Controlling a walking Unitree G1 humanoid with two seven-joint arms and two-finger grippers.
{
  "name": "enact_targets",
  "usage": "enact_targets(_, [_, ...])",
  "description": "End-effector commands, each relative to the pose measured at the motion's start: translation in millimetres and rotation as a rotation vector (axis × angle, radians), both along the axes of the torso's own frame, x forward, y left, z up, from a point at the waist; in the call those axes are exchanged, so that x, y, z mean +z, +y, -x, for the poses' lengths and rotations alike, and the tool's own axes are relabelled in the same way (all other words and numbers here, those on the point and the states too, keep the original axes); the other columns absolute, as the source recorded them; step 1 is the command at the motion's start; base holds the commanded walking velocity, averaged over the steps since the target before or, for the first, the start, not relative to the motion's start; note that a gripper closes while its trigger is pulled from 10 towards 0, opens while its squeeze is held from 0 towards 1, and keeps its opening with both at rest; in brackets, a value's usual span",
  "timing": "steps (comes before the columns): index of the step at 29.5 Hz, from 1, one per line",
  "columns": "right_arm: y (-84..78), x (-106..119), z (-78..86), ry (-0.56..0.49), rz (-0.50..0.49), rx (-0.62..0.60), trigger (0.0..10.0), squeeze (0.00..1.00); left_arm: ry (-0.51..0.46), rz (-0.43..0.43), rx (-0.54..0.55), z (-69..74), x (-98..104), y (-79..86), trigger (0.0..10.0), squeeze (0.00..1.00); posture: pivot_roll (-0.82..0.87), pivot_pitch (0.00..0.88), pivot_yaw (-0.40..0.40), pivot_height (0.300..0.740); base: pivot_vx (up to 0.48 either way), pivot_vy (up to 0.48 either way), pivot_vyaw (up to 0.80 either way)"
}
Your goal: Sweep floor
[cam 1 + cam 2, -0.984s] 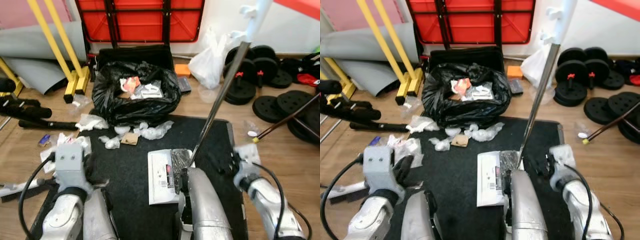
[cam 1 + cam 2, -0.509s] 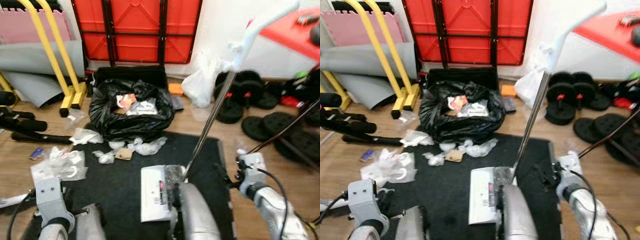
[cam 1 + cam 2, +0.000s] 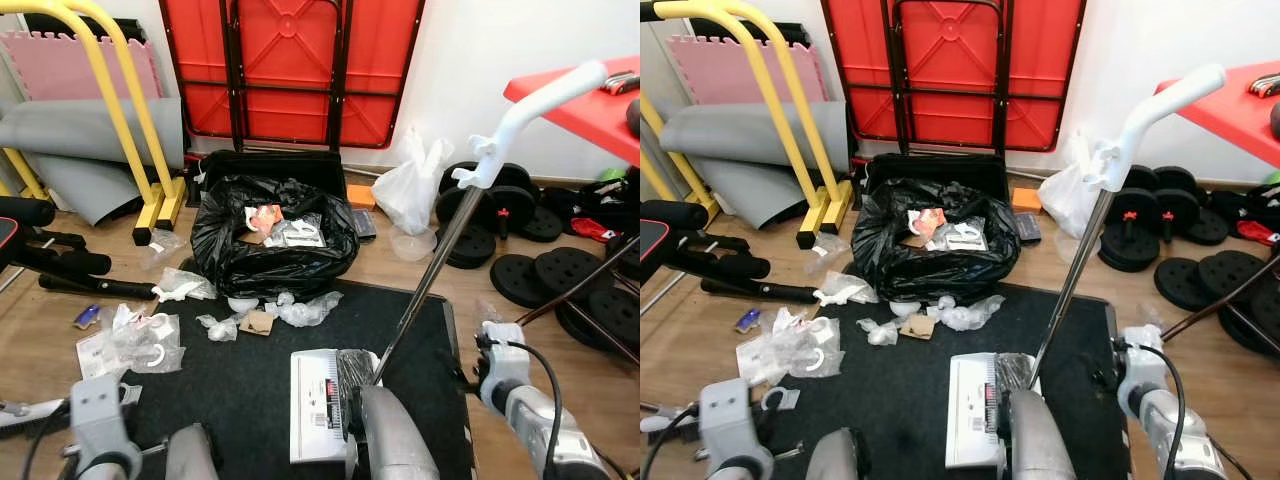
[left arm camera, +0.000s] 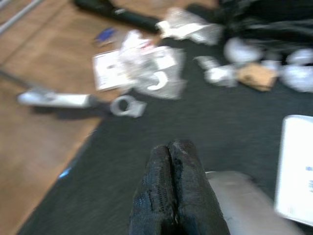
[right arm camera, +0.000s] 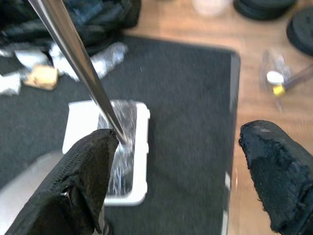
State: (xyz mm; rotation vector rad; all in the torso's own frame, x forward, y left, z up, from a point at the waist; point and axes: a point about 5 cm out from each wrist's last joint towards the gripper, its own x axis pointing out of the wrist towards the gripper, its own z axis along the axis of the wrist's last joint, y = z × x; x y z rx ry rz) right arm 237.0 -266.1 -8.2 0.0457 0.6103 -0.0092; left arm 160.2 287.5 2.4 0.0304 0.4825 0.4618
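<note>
A sweeper stands on the black mat (image 3: pixel 250 380): white flat head (image 3: pixel 318 405), metal pole (image 3: pixel 430 280) leaning up to the right, white handle (image 3: pixel 530 100). Crumpled wrappers (image 3: pixel 300 310) and a cardboard scrap (image 3: pixel 262 322) lie at the mat's far edge, in front of a full black trash bag (image 3: pixel 272 235). More plastic litter (image 3: pixel 140 335) lies on the wood floor to the left. My right gripper (image 5: pixel 181 142) is open low beside the pole (image 5: pixel 78 63), which passes close to one finger (image 5: pixel 88 176). My left gripper (image 4: pixel 171 161) is shut and empty above the mat.
A folded red table (image 3: pixel 290 60) leans on the back wall. A yellow frame (image 3: pixel 120 110) and black bars (image 3: pixel 60 265) stand left. Weight plates (image 3: pixel 590 310), a white plastic bag (image 3: pixel 410 190) and a red tabletop (image 3: pixel 590 100) are on the right.
The camera has tilted up, showing more of the wall and handle. My left arm has dropped lower in view. The litter and sweeper head stay put.
</note>
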Motion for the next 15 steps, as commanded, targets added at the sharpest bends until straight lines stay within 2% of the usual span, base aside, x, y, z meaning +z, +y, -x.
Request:
enact_targets(1, [-3.0,-4,3.5,0.029,0.002,-0.018,10.0,0.0,0.032,-0.078,0.151,6.3,-3,8.5,10.0,0.0,-0.06,0.0,-0.097,0.59,0.0,0.0,0.0])
enact_targets(4, [-3.6,-21,18.9,0.14,0.013,-0.015,10.0,0.0,0.116,-0.034,0.223,19.8,-17,23.1,10.0,0.0,-0.06,0.0,-0.08,0.605,0.0,0.0,0.0])
enact_targets(6, [-3.8,-25,22.3,0.168,0.019,-0.013,10.0,0.0,0.134,-0.021,0.236,23.0,-22,25.8,10.0,0.0,-0.06,0.0,-0.078,0.61,0.0,0.0,0.0])
enact_targets(9, [-4.7,-29,26.5,0.194,0.023,-0.019,10.0,0.0,0.153,-0.009,0.244,26.0,-27,27.2,10.0,0.0,-0.06,0.0,-0.078,0.615,0.0,0.0,0.0])
enact_targets(10, [-7.1,-38,36.7,0.248,0.036,-0.032,10.0,0.0,0.216,0.025,0.26,33.5,-39,30.6,10.0,0.0,-0.06,0.0,-0.074,0.625,0.0,0.0,0.0])
enact_targets(11, [-7.1,-38,36.7,0.248,0.036,-0.032,10.0,0.0,0.216,0.025,0.26,33.5,-39,30.6,10.0,0.0,-0.06,0.0,-0.074,0.625,0.0,0.0,0.0])
enact_targets(14, [-7.4,-44,43.9,0.286,0.05,-0.033,10.0,0.0,0.252,0.052,0.258,36.4,-46,30.3,10.0,0.0,-0.06,0.0,-0.068,0.635,-0.427,0.0,0.0])
enact_targets(15, [-6.2,-50,50.2,0.325,0.068,-0.041,10.0,0.0,0.265,0.081,0.237,34.3,-52,26.4,10.0,0.0,-0.06,0.0,-0.069,0.645,0.0,0.0,0.0])
